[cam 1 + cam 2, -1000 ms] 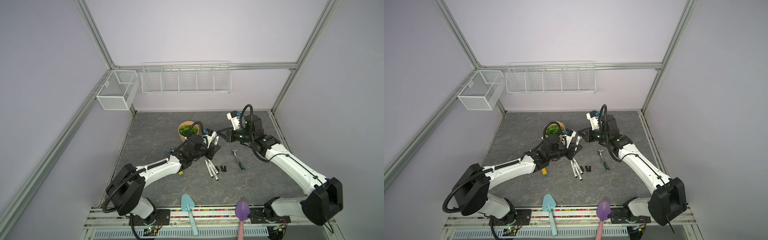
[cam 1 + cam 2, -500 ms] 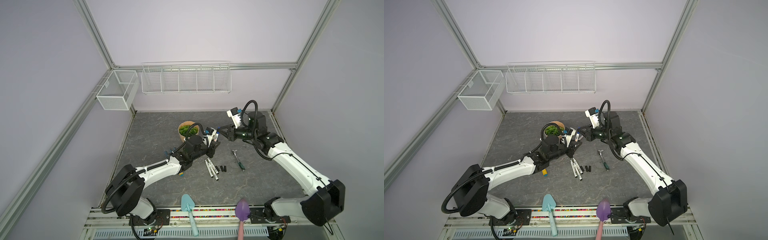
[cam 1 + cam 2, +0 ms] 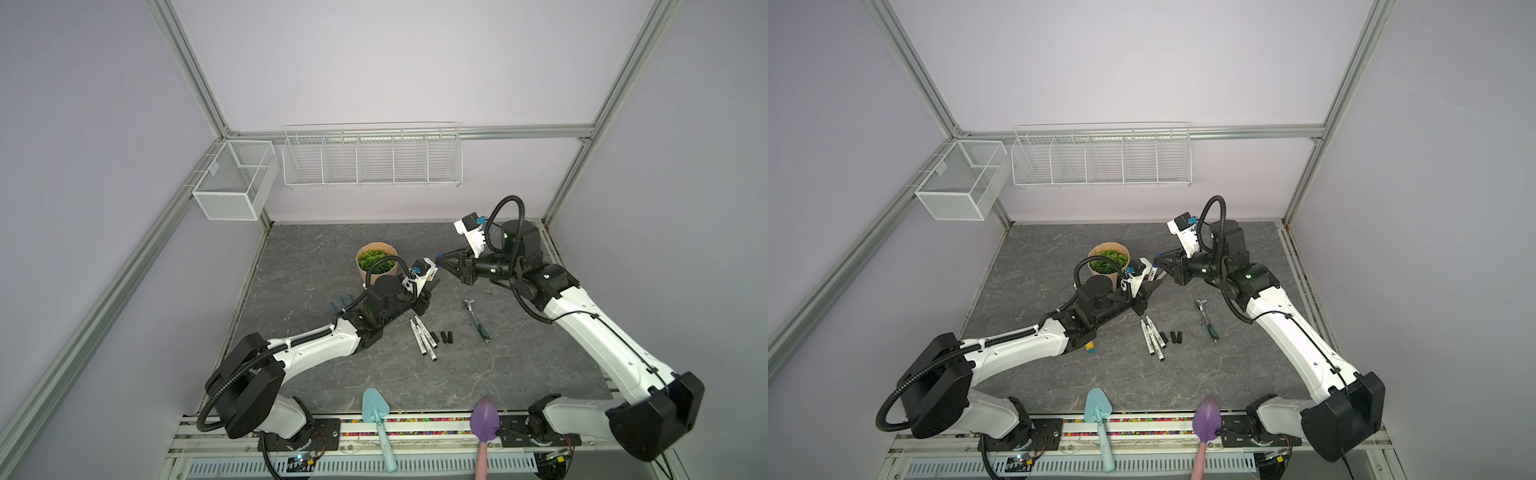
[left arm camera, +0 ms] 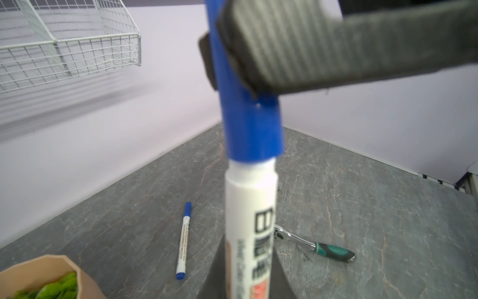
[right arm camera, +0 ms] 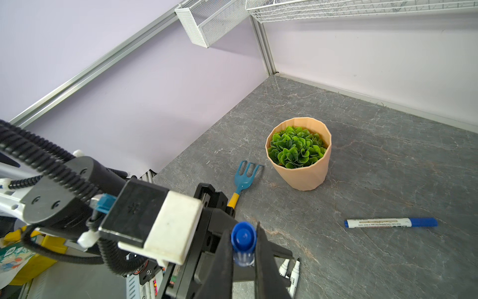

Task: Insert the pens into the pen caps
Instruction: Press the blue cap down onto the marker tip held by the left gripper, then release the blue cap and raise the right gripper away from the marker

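Showing the held pen [image 4: 249, 227] blurred in the left wrist view, cutting off its lower end at the edge. Covering part of the blue cap [image 4: 252, 124] with the right gripper [image 4: 219, 59], losing the cap's far end past the edge. Cropping the plant pot [image 4: 88, 284] at a corner. Hiding most of the garden fork [image 3: 337, 304] under the left arm [image 3: 316, 353] in a top view. Half-hiding uncapped pens [image 5: 294, 274], perhaps more than the two showing, behind the right gripper's finger in the right wrist view.

the left arm [image 3: 316, 353] lies low and stretched forward; the left pincer [image 3: 432, 277] tilts up and away, jaws clamped close together. the right arm [image 3: 602, 332] rises to a bent wrist; the right pincer [image 3: 439, 258] lies about level, pointing left, jaws clamped, tips just beside the left one's.
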Action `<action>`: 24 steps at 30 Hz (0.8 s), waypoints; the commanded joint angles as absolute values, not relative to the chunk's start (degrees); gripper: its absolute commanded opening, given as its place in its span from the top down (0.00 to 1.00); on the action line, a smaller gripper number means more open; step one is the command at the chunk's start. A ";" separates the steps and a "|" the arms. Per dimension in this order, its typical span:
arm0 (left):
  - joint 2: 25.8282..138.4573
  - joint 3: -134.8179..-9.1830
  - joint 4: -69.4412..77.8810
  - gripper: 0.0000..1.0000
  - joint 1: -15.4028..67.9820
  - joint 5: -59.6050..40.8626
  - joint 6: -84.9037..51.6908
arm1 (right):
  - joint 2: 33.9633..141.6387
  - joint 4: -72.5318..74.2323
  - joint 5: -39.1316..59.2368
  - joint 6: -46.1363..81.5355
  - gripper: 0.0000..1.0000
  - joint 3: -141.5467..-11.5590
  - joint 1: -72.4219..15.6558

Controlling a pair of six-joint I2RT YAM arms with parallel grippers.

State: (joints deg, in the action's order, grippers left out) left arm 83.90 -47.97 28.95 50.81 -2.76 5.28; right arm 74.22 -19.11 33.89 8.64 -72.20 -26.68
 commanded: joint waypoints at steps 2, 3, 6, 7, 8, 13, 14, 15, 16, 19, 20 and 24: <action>81.84 -48.87 39.76 1.00 49.91 2.99 6.28 | 73.50 -36.14 43.37 6.03 0.89 -71.80 -30.06; 81.82 -48.63 40.10 1.00 49.90 2.88 6.49 | 73.33 -36.23 43.33 5.98 0.89 -71.81 -30.10; 81.61 -48.26 40.95 1.00 49.91 2.24 6.86 | 72.95 -35.72 42.28 6.52 0.86 -71.80 -30.00; 81.50 -48.09 41.11 1.00 49.86 1.66 7.04 | 72.92 -35.62 41.75 6.52 0.84 -72.01 -29.90; 81.55 -48.00 41.26 1.00 49.96 1.07 7.17 | 72.95 -35.63 41.05 6.66 0.80 -72.58 -29.94; 81.48 -46.50 43.33 1.00 50.08 -0.29 7.88 | 70.99 -34.90 34.90 7.05 0.55 -75.86 -28.80; 81.35 -46.08 43.95 1.00 50.14 -0.37 7.92 | 70.13 -34.70 33.15 6.88 0.51 -76.38 -28.51; 81.27 -45.77 44.31 1.00 50.19 -0.50 7.95 | 69.38 -34.42 31.46 6.87 0.48 -76.67 -28.36; 81.19 -45.45 44.56 1.00 50.19 -0.51 7.93 | 68.40 -33.96 30.00 6.82 0.46 -76.84 -28.13; 81.01 -44.47 45.53 1.00 50.32 -0.57 7.76 | 66.54 -33.26 26.47 6.42 0.43 -78.03 -27.80; 81.01 -44.17 46.02 1.00 50.31 -0.72 7.77 | 66.21 -32.81 25.39 6.28 0.43 -78.65 -27.79; 81.16 -43.75 45.46 1.00 50.57 -1.24 7.24 | 66.46 -29.26 24.04 6.90 0.42 -81.14 -28.21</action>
State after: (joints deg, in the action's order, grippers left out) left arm 81.95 -44.31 43.46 50.26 -0.91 6.98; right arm 66.28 -32.45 26.55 7.46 -79.50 -28.12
